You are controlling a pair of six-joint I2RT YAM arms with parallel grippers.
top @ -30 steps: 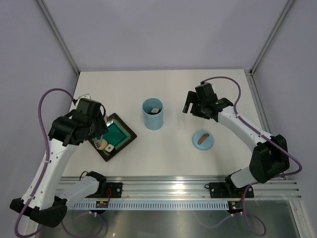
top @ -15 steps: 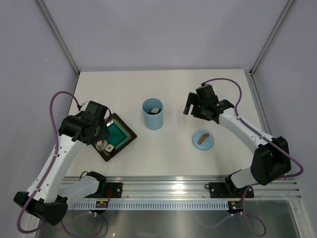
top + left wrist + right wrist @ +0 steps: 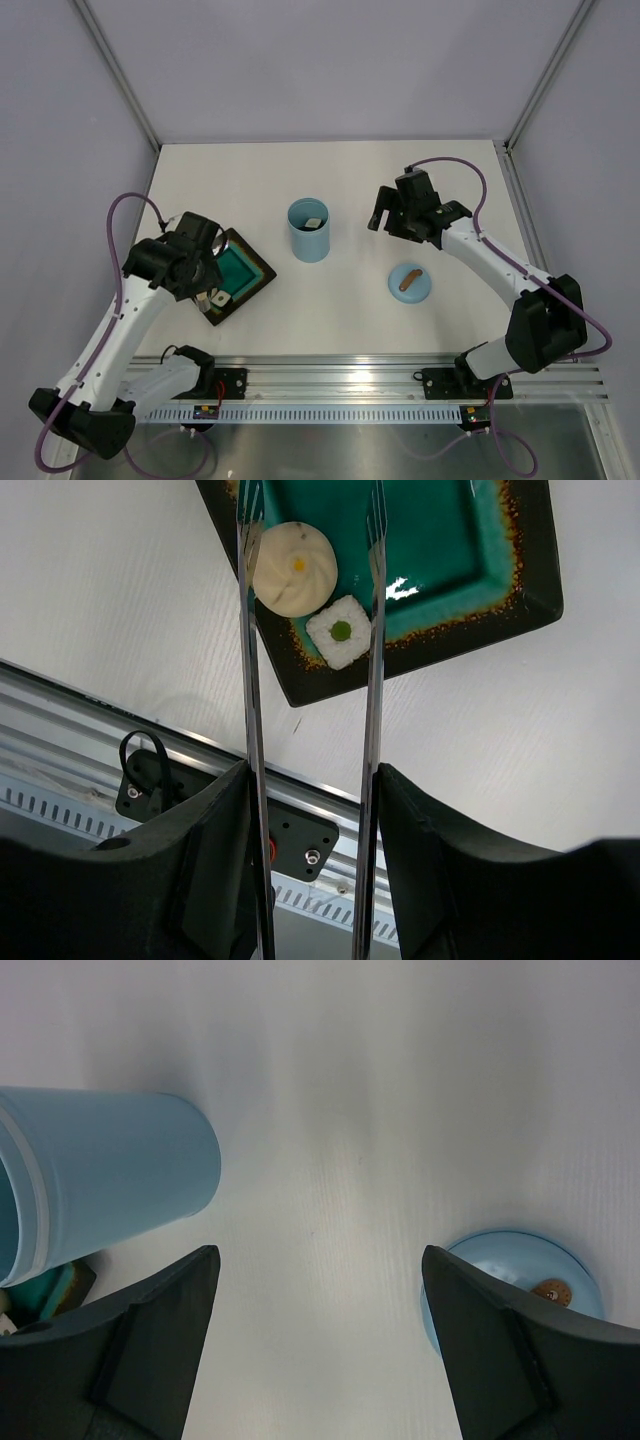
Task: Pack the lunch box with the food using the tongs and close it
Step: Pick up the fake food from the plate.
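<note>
1. The left gripper (image 3: 312,780) has been lowering over the last second and is now hanging above the tray's (image 3: 255,268) near corner. The right gripper (image 3: 385,212) has barely shifted in that time.
2. The left jaws are standing about half closed, pressing on the two arms of the tongs (image 3: 247,680) and carrying them. The tong tips are staying apart and are not yet pinching any food.
3. In the left wrist view the tips are reaching past a round beige bun (image 3: 293,568) with a yellow dot and a white square (image 3: 340,632) with a green centre. Both pieces are lying touching each other in the tray's corner. The left tip is showing at the bun's edge, and the square is appearing between the arms. This move is probably lining up the next pick.
4. The right jaws are standing wide open, holding nothing and hovering over the desk (image 3: 330,170) between the lunch box and its lid.
5. The lunch box (image 3: 309,232) is standing upright and uncovered near the desk's middle, with at least one pale piece (image 3: 314,223) lying inside.
6. The lid (image 3: 409,283) is resting flat to the right, well apart from the box, with its brown handle facing up. Closing is therefore still waiting.
</note>
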